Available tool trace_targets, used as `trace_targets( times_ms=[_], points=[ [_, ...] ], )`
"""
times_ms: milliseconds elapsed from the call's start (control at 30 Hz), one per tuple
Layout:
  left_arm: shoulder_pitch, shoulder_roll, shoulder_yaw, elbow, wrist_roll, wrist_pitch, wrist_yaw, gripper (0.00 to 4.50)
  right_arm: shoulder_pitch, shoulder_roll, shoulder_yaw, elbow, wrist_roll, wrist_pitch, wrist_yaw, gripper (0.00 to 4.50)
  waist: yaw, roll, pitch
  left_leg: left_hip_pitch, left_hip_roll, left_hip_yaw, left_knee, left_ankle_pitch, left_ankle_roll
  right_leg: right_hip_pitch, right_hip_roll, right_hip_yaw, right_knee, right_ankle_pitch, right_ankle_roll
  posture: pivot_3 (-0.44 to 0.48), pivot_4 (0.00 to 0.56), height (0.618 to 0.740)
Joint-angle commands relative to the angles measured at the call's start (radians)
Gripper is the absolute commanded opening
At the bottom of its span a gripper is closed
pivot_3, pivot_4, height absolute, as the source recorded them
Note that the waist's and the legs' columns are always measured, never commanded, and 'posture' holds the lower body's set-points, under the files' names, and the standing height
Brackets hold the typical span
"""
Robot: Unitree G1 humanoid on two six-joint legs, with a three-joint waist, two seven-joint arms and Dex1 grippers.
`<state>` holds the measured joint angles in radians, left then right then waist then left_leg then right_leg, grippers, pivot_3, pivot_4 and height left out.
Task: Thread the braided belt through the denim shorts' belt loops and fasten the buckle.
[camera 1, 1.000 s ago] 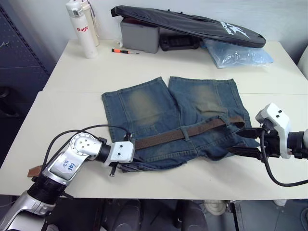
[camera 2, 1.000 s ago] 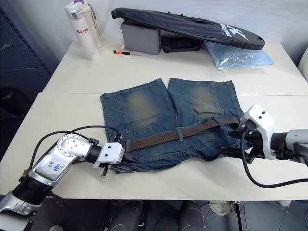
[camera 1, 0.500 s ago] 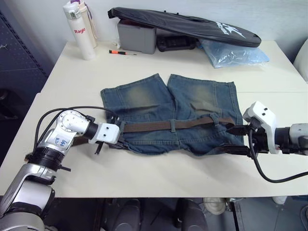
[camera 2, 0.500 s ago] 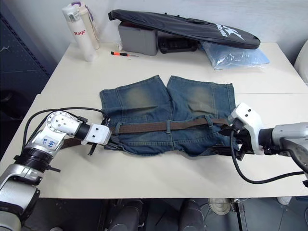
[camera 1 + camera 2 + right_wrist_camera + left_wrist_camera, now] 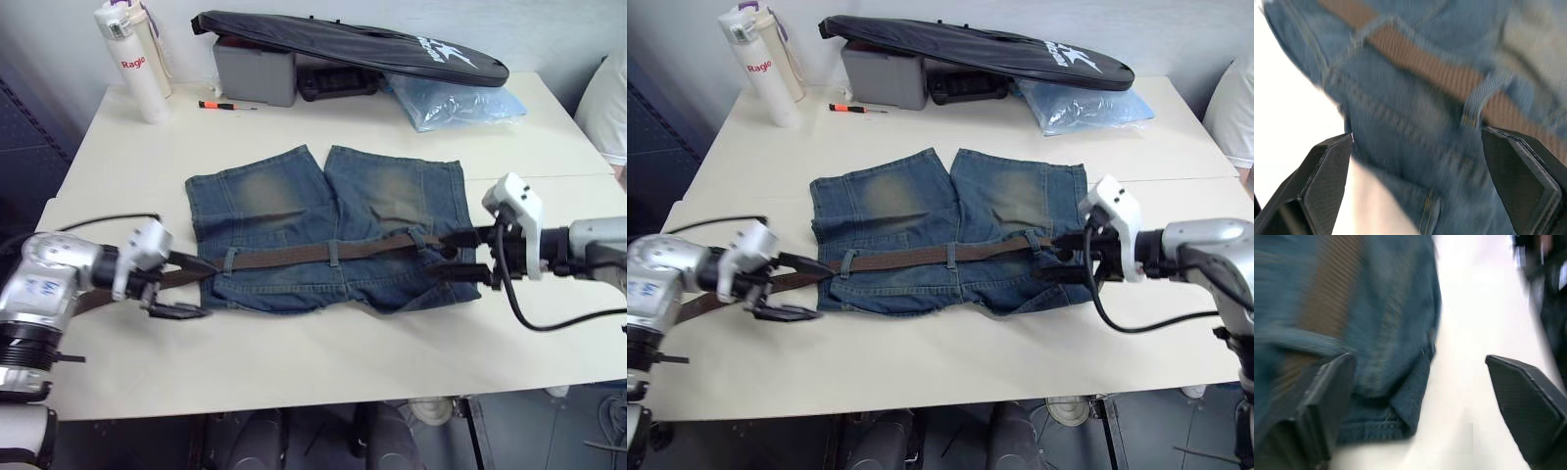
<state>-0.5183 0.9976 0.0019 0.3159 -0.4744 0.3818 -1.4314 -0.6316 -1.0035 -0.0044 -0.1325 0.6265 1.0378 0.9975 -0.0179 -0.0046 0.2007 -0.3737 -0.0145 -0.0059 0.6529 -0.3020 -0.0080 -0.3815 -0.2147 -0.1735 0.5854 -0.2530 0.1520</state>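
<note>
Lying flat on the table (image 5: 323,362), the denim shorts (image 5: 323,230) have the braided belt (image 5: 294,257) running across the waistband under several belt loops (image 5: 333,253). Left gripper (image 5: 184,289) sits at the shorts' left edge, fingers spread, gripping nothing, the belt passing by its upper finger. Right gripper (image 5: 451,257) is at the right edge, fingers also spread apart over denim.

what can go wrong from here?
1. Both grippers look open, the left gripper and the right gripper at opposite waistband ends, so neither pins the denim shorts; a tug could drag them.
2. The braided belt trails off leftward; pulling there may unthread it.
</note>
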Motion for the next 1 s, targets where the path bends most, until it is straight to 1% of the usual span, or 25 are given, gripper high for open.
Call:
trace_targets(
  times_ms=[33,100,133,167,200,267,333,433,500,600,700,867,1000],
  points=[
    [-0.091,-0.045,0.072,0.024,-0.039,0.273,0.211,4.43,-0.134,0.068,0.048,0.182,-0.073,-0.030,-0.024,4.50,0.008,0.000,0.000,0.000,0.000,0.000,0.000,0.000,0.000,0.000,0.000,0.001,0.000,0.000,0.000,0.000,0.150,0.740],
    [-0.126,-0.064,0.069,0.007,-0.074,0.443,0.239,4.43,-0.217,0.115,0.082,0.310,-0.104,-0.027,-0.013,4.50,0.013,0.000,0.000,0.000,-0.001,0.001,0.001,0.000,0.000,-0.001,0.000,0.001,0.002,0.000,0.000,0.000,0.150,0.740],
    [-0.147,-0.085,0.063,0.003,-0.069,0.507,0.283,4.43,-0.253,0.131,0.107,0.370,-0.124,-0.034,0.006,4.50,0.015,-0.001,0.000,0.000,0.000,0.002,0.000,0.000,0.000,-0.002,0.000,0.002,0.002,0.000,0.000,0.000,0.150,0.740],
    [-0.166,-0.106,0.063,0.005,-0.061,0.549,0.326,4.43,-0.281,0.139,0.132,0.414,-0.143,-0.044,0.032,4.50,0.016,-0.001,0.000,-0.001,-0.001,0.003,0.000,0.000,0.000,-0.004,0.000,0.004,0.002,0.000,0.000,0.000,0.150,0.740],
    [-0.202,-0.132,0.046,0.020,-0.056,0.629,0.360,4.43,-0.304,0.143,0.167,0.451,-0.156,-0.056,0.086,4.50,0.018,-0.001,0.000,-0.003,-0.001,0.004,0.000,0.000,0.000,-0.006,0.000,0.005,0.002,0.000,0.000,0.000,0.150,0.740],
    [-0.269,-0.174,0.021,0.054,-0.067,0.745,0.372,4.43,-0.348,0.146,0.243,0.514,-0.194,-0.079,0.189,4.50,0.015,-0.001,0.000,-0.007,-0.002,0.006,0.000,0.000,0.000,-0.011,0.000,0.007,0.002,0.000,0.001,0.000,0.150,0.740],
    [-0.303,-0.189,-0.006,0.075,-0.063,0.796,0.365,4.43,-0.377,0.150,0.284,0.556,-0.212,-0.084,0.261,4.50,0.013,-0.001,0.001,-0.009,-0.002,0.007,0.001,0.000,0.000,-0.013,0.000,0.008,0.002,0.000,0.001,0.000,0.150,0.740],
    [-0.318,-0.182,-0.081,0.079,-0.032,0.819,0.330,4.43,-0.411,0.160,0.321,0.629,-0.238,-0.093,0.340,4.50,0.000,-0.001,0.001,-0.013,-0.002,0.008,0.003,0.000,0.001,-0.016,0.001,0.009,0.002,0.001,0.001,0.000,0.150,0.740],
    [-0.311,-0.174,-0.137,0.078,-0.003,0.776,0.290,4.43,-0.436,0.184,0.339,0.706,-0.273,-0.114,0.366,4.50,-0.010,-0.001,0.001,-0.012,-0.001,0.009,0.003,0.000,0.001,-0.016,0.001,0.010,0.003,0.001,0.001,0.000,0.150,0.740],
    [-0.315,-0.175,-0.188,0.098,0.033,0.727,0.255,4.43,-0.463,0.217,0.359,0.791,-0.330,-0.157,0.381,4.50,-0.013,-0.001,0.001,-0.011,-0.001,0.011,0.002,-0.001,0.000,-0.016,0.002,0.011,0.003,0.001,0.001,0.000,0.150,0.740],
    [-0.332,-0.185,-0.212,0.132,0.063,0.709,0.247,4.43,-0.488,0.246,0.353,0.862,-0.367,-0.188,0.391,4.50,-0.011,-0.001,0.001,-0.011,0.000,0.011,0.003,-0.001,0.000,-0.016,0.002,0.012,0.003,0.001,0.001,0.000,0.150,0.740],
    [-0.377,-0.199,-0.232,0.209,0.092,0.694,0.219,4.43,-0.557,0.289,0.304,1.022,-0.409,-0.240,0.369,4.50,-0.011,-0.001,0.001,-0.011,0.000,0.012,0.005,-0.001,0.000,-0.016,0.002,0.012,0.004,0.001,0.001,0.000,0.150,0.740],
    [-0.387,-0.198,-0.241,0.228,0.100,0.681,0.184,4.43,-0.572,0.303,0.306,1.088,-0.452,-0.281,0.387,4.50,-0.012,-0.001,0.001,-0.011,0.000,0.012,0.005,-0.001,0.000,-0.016,0.002,0.013,0.005,0.001,0.001,0.000,0.150,0.740]
  ],
)
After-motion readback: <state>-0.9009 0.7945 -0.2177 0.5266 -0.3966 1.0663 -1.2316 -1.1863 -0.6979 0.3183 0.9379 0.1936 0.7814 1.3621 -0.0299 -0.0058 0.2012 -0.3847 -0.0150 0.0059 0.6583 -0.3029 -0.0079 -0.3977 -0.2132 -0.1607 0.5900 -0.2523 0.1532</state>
